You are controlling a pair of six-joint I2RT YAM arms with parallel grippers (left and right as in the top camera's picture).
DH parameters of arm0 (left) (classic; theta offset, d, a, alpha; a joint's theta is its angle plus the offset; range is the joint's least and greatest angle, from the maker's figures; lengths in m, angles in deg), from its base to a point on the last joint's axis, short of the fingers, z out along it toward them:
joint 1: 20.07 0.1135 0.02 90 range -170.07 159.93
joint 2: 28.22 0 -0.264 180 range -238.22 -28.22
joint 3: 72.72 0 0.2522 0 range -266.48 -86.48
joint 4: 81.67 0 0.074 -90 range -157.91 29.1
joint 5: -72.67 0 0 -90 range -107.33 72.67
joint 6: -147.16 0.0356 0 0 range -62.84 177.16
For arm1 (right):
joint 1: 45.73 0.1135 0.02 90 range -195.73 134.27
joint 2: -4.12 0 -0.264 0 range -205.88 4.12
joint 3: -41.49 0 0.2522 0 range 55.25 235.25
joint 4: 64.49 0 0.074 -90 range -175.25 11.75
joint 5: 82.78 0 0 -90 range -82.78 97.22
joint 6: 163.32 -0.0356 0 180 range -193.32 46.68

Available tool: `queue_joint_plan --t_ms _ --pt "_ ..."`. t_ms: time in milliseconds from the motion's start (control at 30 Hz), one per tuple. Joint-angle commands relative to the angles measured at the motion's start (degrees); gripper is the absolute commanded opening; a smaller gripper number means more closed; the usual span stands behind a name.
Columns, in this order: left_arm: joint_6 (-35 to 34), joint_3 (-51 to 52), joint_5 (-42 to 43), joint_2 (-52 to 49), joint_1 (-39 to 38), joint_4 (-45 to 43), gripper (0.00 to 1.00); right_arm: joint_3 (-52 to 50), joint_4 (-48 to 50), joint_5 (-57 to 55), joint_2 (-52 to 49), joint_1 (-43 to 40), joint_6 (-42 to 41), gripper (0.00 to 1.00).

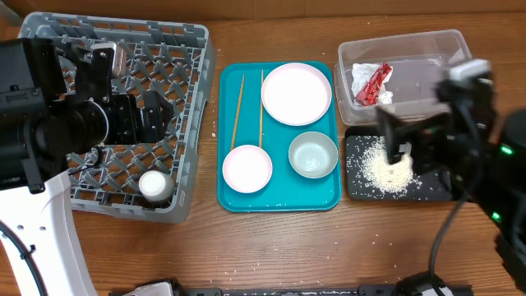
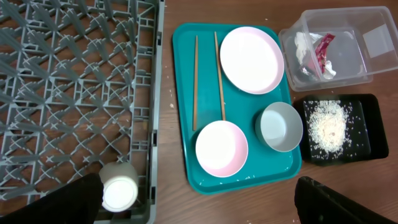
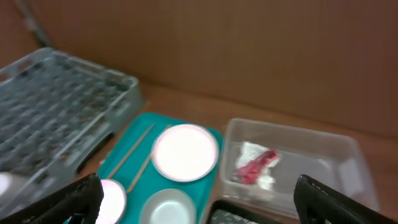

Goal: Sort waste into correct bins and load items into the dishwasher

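Near edge: bare table (image 1: 271,247) strip, open only in the middle. Cup (image 1: 154,184) upright in rack's (image 1: 115,204) near corner. L gripper (image 2: 198,202) spread wide above rack; R gripper (image 3: 196,199) also wide, over black tray (image 2: 367,124) w/ rice (image 1: 388,170) pile. Teal tray (image 1: 279,197) btwn them, narrow gaps each side: pink bowl (image 1: 246,167), green bowl (image 1: 312,154) near; chopsticks (image 1: 237,107), plate (image 1: 296,93) farther. Far right: clear tub (image 2: 373,37) w/ wrapper (image 1: 374,85), napkin (image 1: 360,78).

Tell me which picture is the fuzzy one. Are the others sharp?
Right wrist: fuzzy all over, so the rack and plate have soft edges. Left wrist: sharp, you can pick out single grains of rice. Overhead: mostly sharp, but the right arm looks smeared.
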Motion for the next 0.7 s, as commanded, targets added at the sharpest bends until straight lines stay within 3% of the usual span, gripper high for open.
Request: queue_joint_plan --t_ms 0,267,433,667 --pt "1.6 0.1 -0.2 -0.2 -0.4 0.1 1.00 -7.4 3.3 0.5 4.0 -4.8 1.7 1.00" --pt "1.6 0.1 -0.2 -0.2 -0.4 0.1 1.00 -39.0 26.8 2.1 21.0 -9.1 1.6 1.00" --pt "1.6 0.1 -0.2 -0.2 -0.4 0.1 1.00 -56.1 34.1 2.5 31.5 -9.1 1.5 1.00" --pt "1.6 0.1 -0.2 -0.2 -0.4 0.1 1.00 -72.4 42.9 2.5 45.4 -9.1 1.5 1.00"
